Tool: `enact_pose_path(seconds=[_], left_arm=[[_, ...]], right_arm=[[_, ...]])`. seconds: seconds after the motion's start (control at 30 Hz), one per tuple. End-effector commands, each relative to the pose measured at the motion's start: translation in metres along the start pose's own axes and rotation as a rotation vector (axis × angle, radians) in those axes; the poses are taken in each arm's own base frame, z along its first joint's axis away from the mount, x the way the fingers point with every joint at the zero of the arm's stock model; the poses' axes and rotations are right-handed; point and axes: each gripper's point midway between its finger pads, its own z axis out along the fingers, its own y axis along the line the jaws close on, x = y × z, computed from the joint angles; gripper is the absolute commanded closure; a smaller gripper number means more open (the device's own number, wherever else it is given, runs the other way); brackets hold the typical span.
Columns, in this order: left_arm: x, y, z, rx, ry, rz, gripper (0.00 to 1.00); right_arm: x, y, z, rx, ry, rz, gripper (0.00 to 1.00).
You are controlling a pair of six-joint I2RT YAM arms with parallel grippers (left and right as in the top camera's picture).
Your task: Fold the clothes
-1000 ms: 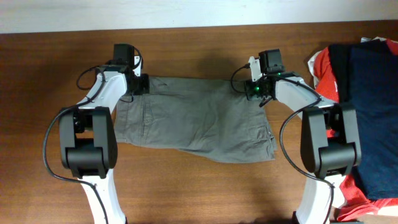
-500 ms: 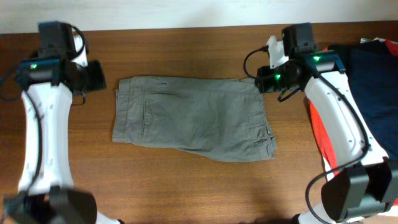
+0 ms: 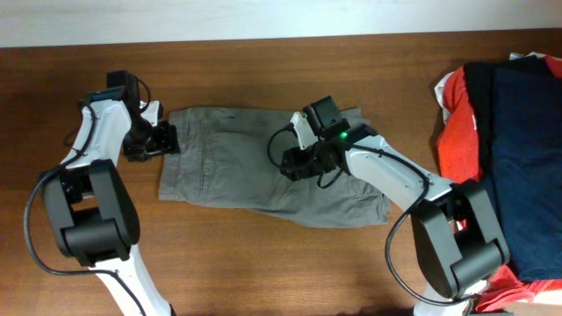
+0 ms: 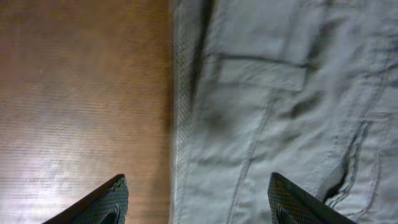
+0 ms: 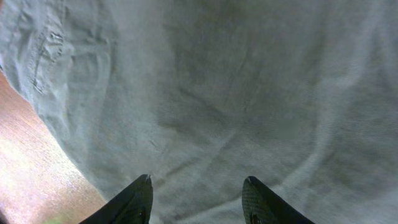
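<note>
The shorts (image 3: pixel 237 175) are laid flat on the tabletop (image 3: pixel 263 272) — most folding seems not yet done; left gripper (image 4: pixel 198 200) and right gripper (image 5: pixel 198 199) are held spread, empty.

Dark brown wooden table (image 3: pixel 263 272), pale wall strip (image 3: pixel 263 17) along its far edge, soft even light

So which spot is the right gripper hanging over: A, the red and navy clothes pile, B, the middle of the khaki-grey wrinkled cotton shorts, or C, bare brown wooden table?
B: overhead, the right gripper sits above the middle of the khaki-grey shorts, and its wrist view is mostly fabric.
</note>
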Motion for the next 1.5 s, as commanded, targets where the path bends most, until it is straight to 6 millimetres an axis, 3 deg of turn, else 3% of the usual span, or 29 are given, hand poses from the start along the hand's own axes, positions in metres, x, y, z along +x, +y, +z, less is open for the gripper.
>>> enact_pose_path(seconds=[0.0, 0.2, 0.6, 0.63, 0.67, 0.8, 0.93, 1.0, 1.03, 1.07, 1.13, 1.2, 1.23, 1.27, 1.4, 1.43, 1.47], left_arm=[[0.000, -0.016, 0.014, -0.012, -0.006, 0.092, 0.28], [0.016, -0.005, 0.045, -0.069, 0.001, 0.097, 0.29], [0.018, 0.005, 0.042, -0.123, 0.014, 0.098, 0.29], [0.017, 0.005, 0.042, -0.123, 0.011, 0.098, 0.36], [0.017, 0.005, 0.042, -0.123, 0.008, 0.099, 0.55], [0.013, 0.005, 0.042, -0.124, -0.007, 0.100, 0.83], [0.012, 0.005, 0.042, -0.124, -0.009, 0.100, 0.87], [0.013, 0.005, 0.042, -0.124, -0.006, 0.100, 0.85], [0.013, 0.005, 0.042, -0.125, -0.006, 0.100, 0.53], [0.013, 0.008, 0.042, -0.143, -0.005, 0.100, 0.41], [0.016, 0.016, 0.041, -0.188, 0.008, 0.097, 0.36], [0.018, 0.016, 0.041, -0.186, 0.018, 0.095, 0.45], [0.019, 0.015, 0.041, -0.182, 0.018, 0.087, 0.61], [0.019, 0.015, 0.041, -0.183, 0.018, 0.086, 0.68], [0.024, 0.016, 0.045, -0.184, 0.030, 0.086, 0.80], [0.024, 0.016, 0.045, -0.184, 0.030, 0.086, 0.96], [0.023, 0.016, 0.045, -0.184, 0.024, 0.086, 0.99]], right_arm=[[0.000, -0.006, 0.003, 0.037, -0.005, 0.008, 0.50], [0.001, -0.006, 0.003, 0.039, -0.001, 0.010, 0.50], [0.002, -0.008, 0.003, 0.047, 0.002, 0.004, 0.49], [0.002, -0.008, 0.003, 0.047, 0.002, 0.004, 0.49], [0.001, -0.009, 0.003, 0.055, 0.000, 0.004, 0.49], [0.002, -0.010, 0.003, 0.062, 0.003, 0.006, 0.49], [0.000, -0.010, 0.003, 0.060, -0.006, 0.002, 0.49], [-0.001, -0.009, 0.003, 0.058, -0.009, 0.001, 0.49], [-0.001, -0.010, 0.003, 0.059, -0.009, 0.001, 0.48], [0.000, -0.010, 0.003, 0.059, -0.007, 0.002, 0.49], [0.000, -0.010, 0.002, 0.060, -0.007, 0.001, 0.49], [0.000, -0.010, 0.002, 0.060, -0.007, 0.001, 0.49], [0.000, -0.010, 0.002, 0.060, -0.007, 0.001, 0.49], [0.000, -0.010, 0.002, 0.060, -0.007, 0.001, 0.49], [0.001, -0.010, 0.002, 0.061, -0.002, 0.001, 0.48], [0.001, -0.010, 0.002, 0.061, -0.003, 0.001, 0.53], [0.000, -0.010, 0.002, 0.060, -0.005, 0.000, 0.58]])
